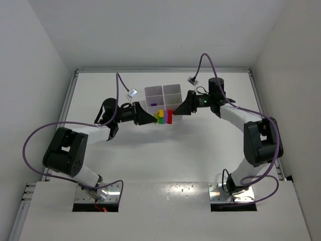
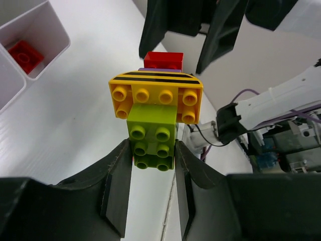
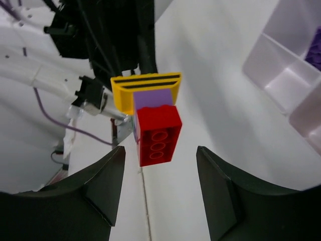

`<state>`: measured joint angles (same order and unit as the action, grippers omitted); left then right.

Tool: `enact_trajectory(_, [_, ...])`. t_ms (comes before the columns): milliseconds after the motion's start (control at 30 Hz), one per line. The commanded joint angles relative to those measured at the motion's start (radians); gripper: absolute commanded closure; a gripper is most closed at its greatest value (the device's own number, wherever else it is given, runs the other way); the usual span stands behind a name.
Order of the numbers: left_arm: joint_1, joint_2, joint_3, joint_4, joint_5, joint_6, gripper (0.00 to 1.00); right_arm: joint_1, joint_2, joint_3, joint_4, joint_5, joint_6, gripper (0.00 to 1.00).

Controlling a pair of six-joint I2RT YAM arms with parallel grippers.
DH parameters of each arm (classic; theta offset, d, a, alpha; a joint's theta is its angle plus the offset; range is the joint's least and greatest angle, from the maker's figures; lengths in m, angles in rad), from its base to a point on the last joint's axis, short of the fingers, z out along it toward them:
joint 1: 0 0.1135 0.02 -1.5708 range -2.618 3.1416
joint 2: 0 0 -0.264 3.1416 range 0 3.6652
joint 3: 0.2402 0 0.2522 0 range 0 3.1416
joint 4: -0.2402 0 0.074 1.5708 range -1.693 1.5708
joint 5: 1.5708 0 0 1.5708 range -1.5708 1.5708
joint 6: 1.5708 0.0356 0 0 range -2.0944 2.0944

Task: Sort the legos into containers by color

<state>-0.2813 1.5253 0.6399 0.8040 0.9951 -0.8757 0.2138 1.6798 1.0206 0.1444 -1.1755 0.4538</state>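
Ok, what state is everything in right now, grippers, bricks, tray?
left gripper: shut on the lego stack, at its green end.
right gripper: open, straddling the red end, not touching.
lego stack: green, yellow, purple, red bricks joined.
tray: red brick in one compartment, purple piece in another.

2 red legos (image 2: 163, 60) (image 2: 22, 54), 1 yellow lego (image 2: 155, 95), 1 tray (image 1: 162, 90)
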Motion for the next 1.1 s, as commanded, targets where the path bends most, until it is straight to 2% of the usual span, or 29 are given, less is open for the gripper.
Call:
enact_trajectory(0, [0.017,0.015,0.052,0.167,0.051,-0.075,0.91,0.024,0.001,0.038,0.075,-0.130,-0.010,0.41])
enact_trajectory(267, [0.017,0.062,0.084,0.219,0.060,-0.120,0.91,0.055,-0.031,0.029,0.023,-0.112,-0.064,0.43])
enact_trajectory(400, [0.017,0.062,0.084,0.241,0.071,-0.134,0.91,0.064,-0.031,0.029,0.041,-0.090,-0.054,0.51])
enact_trajectory(467, [0.017,0.062,0.084,0.241,0.071,-0.134,0.91,0.064,-0.019,0.041,0.064,-0.090,-0.044,0.59])
enact_trajectory(500, [0.017,0.062,0.075,0.241,0.071,-0.134,0.91,0.064,-0.008,0.041,0.064,-0.090,-0.035,0.68])
enact_trajectory(600, [0.017,0.053,0.066,0.229,0.071,-0.122,0.91,0.064,0.003,0.065,0.064,-0.090,-0.035,0.81])
enact_trajectory(633, [0.017,0.044,0.055,0.228,0.060,-0.112,0.91,0.064,0.012,0.076,0.064,-0.090,-0.035,0.88])
enact_trajectory(767, [0.051,0.021,0.021,0.184,0.031,-0.097,0.93,0.029,0.012,0.085,0.064,-0.090,-0.026,1.00])
enact_trajectory(1067, [0.099,0.012,-0.003,0.140,0.008,-0.065,0.95,-0.077,-0.048,0.018,0.064,-0.081,-0.007,1.00])
